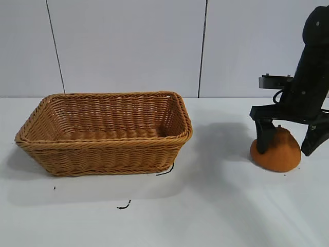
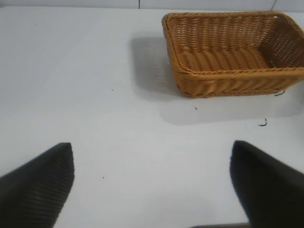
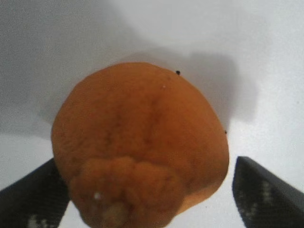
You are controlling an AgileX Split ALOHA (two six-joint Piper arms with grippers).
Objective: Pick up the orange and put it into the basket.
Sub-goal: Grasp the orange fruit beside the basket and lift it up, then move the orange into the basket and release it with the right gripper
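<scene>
The orange (image 1: pixel 277 152) sits on the white table at the right; it is dull orange with a knobby neck and stem, and fills the right wrist view (image 3: pixel 137 142). My right gripper (image 1: pixel 289 144) is open and straddles it from above, one finger (image 1: pixel 264 136) on its left side and one to its right, with a gap showing beside the fruit. The wicker basket (image 1: pixel 31 135) stands at the left, empty; it also shows in the left wrist view (image 2: pixel 228 71). My left gripper (image 2: pixel 152 161) is open and empty above bare table, out of the exterior view.
Small black marks lie on the table (image 1: pixel 123 206) in front of the basket, and one (image 1: pixel 165 171) lies at its front right corner. A white panelled wall runs behind the table.
</scene>
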